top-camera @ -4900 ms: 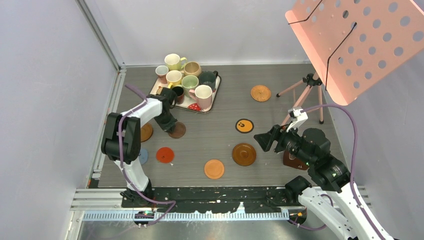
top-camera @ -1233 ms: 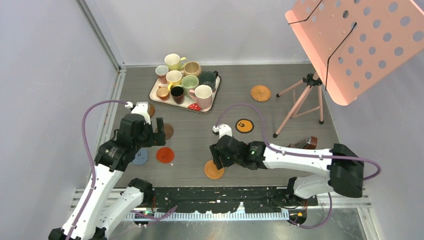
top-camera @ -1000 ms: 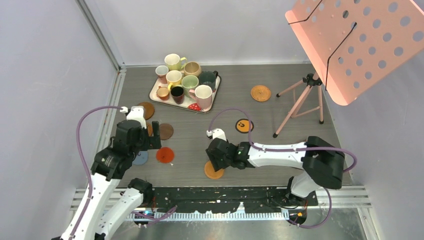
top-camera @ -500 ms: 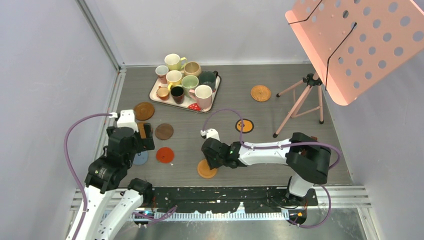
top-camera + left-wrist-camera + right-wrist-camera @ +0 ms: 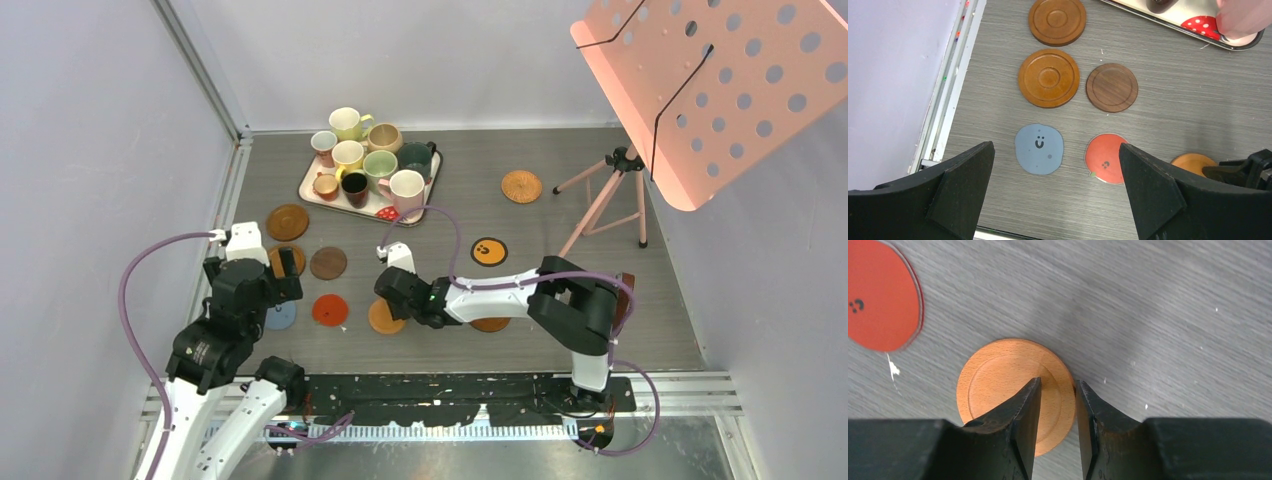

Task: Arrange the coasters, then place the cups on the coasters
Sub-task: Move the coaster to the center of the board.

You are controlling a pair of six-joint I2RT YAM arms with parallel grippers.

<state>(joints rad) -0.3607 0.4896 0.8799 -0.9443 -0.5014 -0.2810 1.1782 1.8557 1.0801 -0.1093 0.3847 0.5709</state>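
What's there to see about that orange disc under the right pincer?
The orange coaster is a small round disc, seemingly light wood, with a raised rim. It lies flat on the grey table, beside a red coaster without touching. The right pincer straddles its edge: one finger over the disc, one just outside. Whether it grips is unclear.

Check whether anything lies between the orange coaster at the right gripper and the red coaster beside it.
Nothing visible does. In the right wrist view only bare table separates the orange coaster from the red coaster.
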